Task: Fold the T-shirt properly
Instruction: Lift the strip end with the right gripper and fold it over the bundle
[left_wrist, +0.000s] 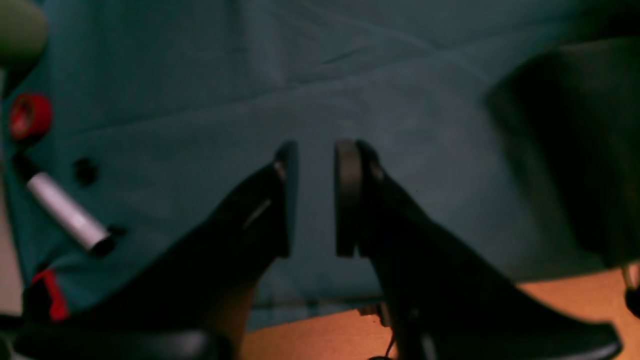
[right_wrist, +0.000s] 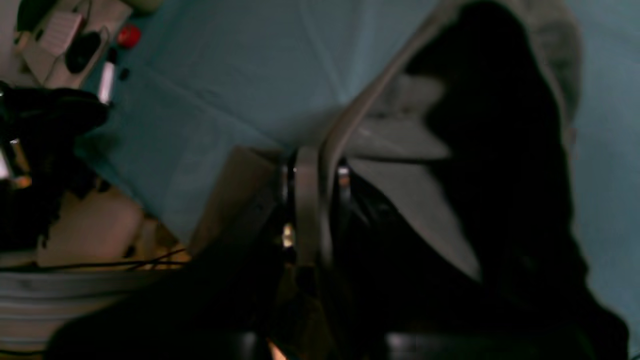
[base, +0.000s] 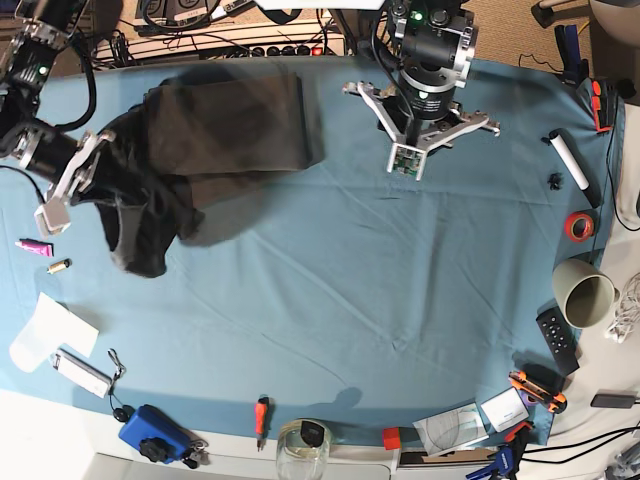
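- Right gripper (right_wrist: 315, 200) clamps a fold of the T-shirt (base: 215, 135), lifting it at the worktop's (base: 400, 300) far left corner.
- Left gripper (left_wrist: 315, 200) hangs empty, jaws parted, over the far edge.

Below and ahead of the left gripper (base: 412, 165) the blue-teal cloth (base: 380, 300) lies bare and wide, open passage with nothing between its parted jaws. Off to its outer side, near the cloth's edge, lie a white marker (base: 568, 158) and a red tape roll (base: 578, 226). The right gripper (base: 62, 195) is crowded: the T-shirt (base: 215, 135) bunches around it, apparently pinched in its fingers.
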